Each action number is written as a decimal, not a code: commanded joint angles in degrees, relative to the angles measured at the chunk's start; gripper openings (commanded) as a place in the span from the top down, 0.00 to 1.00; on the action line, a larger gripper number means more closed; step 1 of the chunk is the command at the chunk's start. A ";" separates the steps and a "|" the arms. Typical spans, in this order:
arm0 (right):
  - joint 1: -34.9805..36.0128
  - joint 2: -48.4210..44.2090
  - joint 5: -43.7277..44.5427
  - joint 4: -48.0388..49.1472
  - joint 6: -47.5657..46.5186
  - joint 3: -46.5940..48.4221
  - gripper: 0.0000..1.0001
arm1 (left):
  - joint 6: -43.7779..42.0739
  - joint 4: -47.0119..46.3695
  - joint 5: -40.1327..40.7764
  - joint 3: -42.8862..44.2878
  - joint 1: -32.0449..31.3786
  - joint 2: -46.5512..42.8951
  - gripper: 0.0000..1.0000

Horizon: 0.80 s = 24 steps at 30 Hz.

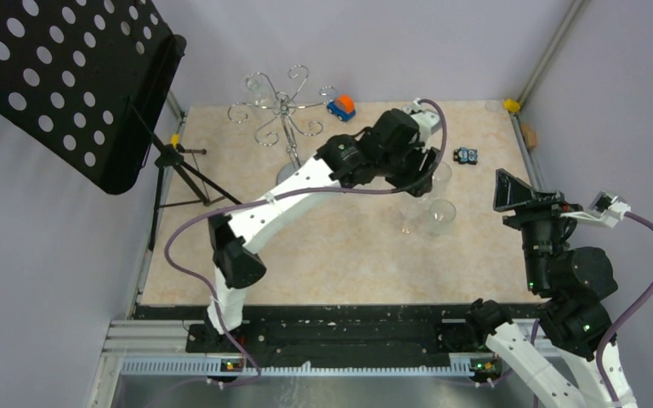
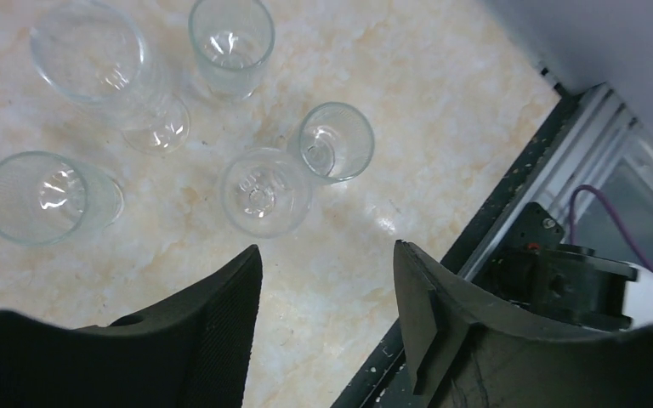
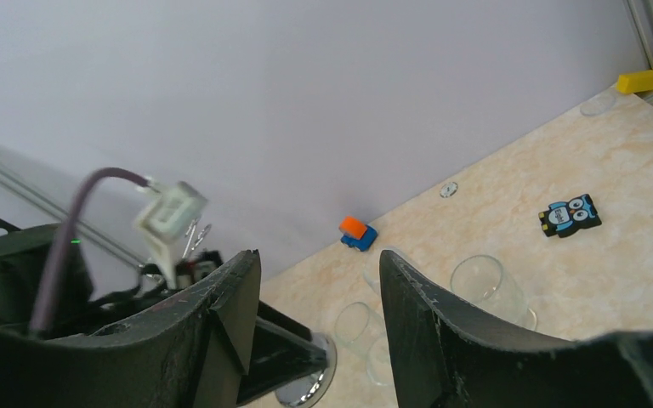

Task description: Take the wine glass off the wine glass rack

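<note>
The chrome wine glass rack (image 1: 282,109) stands at the back of the table, with curled arms on top. A clear wine glass (image 1: 259,87) seems to hang from its far-left arm. The rack's disc base (image 1: 289,172) is partly hidden by my left arm and also shows in the right wrist view (image 3: 306,387). My left gripper (image 1: 421,174) is open and empty, right of the rack, above several glasses standing on the table. In the left wrist view the gripper (image 2: 327,263) points down at them, including a large wine glass (image 2: 89,53). My right gripper (image 1: 510,194) (image 3: 319,263) is open and empty at the right side.
A black perforated music stand (image 1: 68,76) on a tripod stands at the far left. A blue and orange toy car (image 1: 341,106) (image 3: 357,232), an owl figure (image 1: 466,155) (image 3: 570,214) and a yellow block (image 1: 511,105) (image 3: 638,81) lie near the back wall. Glasses (image 1: 440,217) stand mid-right.
</note>
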<state>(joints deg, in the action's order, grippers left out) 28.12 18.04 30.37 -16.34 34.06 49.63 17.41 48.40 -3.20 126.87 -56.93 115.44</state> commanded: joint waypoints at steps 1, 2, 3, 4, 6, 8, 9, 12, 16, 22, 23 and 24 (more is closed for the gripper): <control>0.36 -0.14 0.39 0.91 -0.44 2.25 0.45 | -1.22 -4.98 -1.23 -0.93 0.75 -9.60 0.37; 0.37 -0.12 0.29 1.01 -0.36 2.17 0.45 | -1.54 -4.98 -0.33 -1.19 1.17 -10.86 0.36; 0.36 -0.10 0.18 1.12 -0.25 2.08 0.45 | -1.85 -5.03 0.81 -1.59 1.72 -12.24 0.35; 0.36 -0.05 0.09 1.23 -0.17 1.99 0.45 | -2.15 -5.19 2.22 -2.00 2.44 -13.51 0.34; 0.36 0.07 -0.12 1.58 0.03 1.80 0.45 | -2.54 -5.61 5.24 -3.12 4.98 -16.36 0.31; 0.36 0.24 -0.35 1.87 0.15 1.62 0.45 | -2.20 -6.64 7.63 -4.69 8.02 -19.20 0.28; 0.37 0.40 -0.44 1.96 0.18 1.54 0.45 | -2.13 -7.41 8.80 -5.60 9.44 -20.65 0.26; 0.40 0.81 -0.73 2.21 0.38 1.44 0.45 | -1.97 -10.86 13.63 -9.47 14.02 -25.14 0.20; 0.38 1.30 -0.99 2.65 0.47 1.44 0.45 | 0.56 -13.74 20.29 -12.86 21.56 -29.24 0.18; 0.37 1.97 -1.53 3.18 0.76 1.18 0.45 | 5.72 -15.99 25.95 -14.50 30.63 -29.78 0.32; 0.40 2.08 -1.67 3.21 0.80 1.16 0.45 | 6.11 -16.24 27.51 -14.38 31.76 -29.44 0.38; 0.36 2.13 -1.64 3.18 0.78 1.15 0.45 | 6.53 -16.50 28.52 -14.21 32.70 -28.95 0.42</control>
<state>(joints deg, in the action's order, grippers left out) 28.12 19.20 29.67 -15.42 34.68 49.63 20.91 36.34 18.96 112.97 -27.00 86.85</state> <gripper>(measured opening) 0.548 0.648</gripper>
